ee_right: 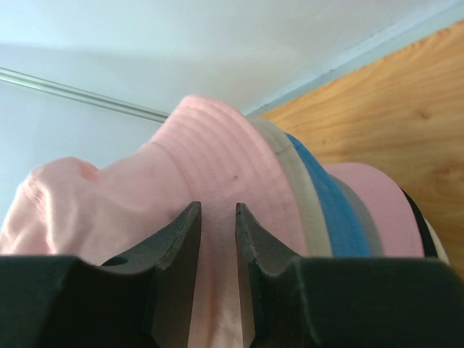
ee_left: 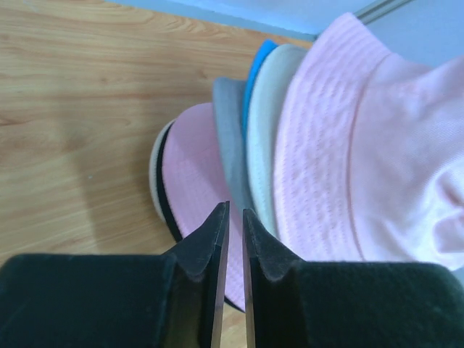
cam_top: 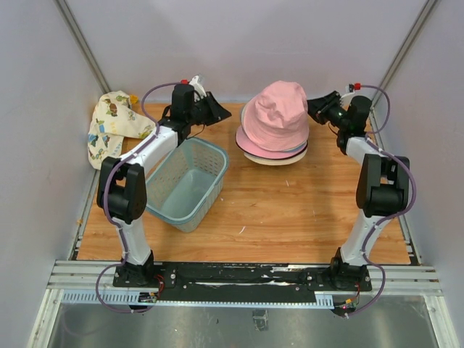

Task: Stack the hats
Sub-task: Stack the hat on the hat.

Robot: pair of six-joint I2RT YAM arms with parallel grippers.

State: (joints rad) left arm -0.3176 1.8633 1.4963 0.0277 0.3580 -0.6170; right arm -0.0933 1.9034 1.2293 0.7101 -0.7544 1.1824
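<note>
Left fingers [ee_left: 206, 246] and right fingers [ee_right: 181, 243], slightly apart, empty, either side of the stacked hats [cam_top: 275, 123]

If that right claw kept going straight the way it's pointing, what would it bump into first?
The top pink hat, directly ahead of the right gripper; it looks very close, though depth is unclear.

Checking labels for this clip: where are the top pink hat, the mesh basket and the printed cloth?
top pink hat [cam_top: 279, 109]: top external view, on its crown.
mesh basket [cam_top: 183, 190]: top external view, on its bare floor.
printed cloth [cam_top: 112, 125]: top external view, on its crumpled middle.
</note>
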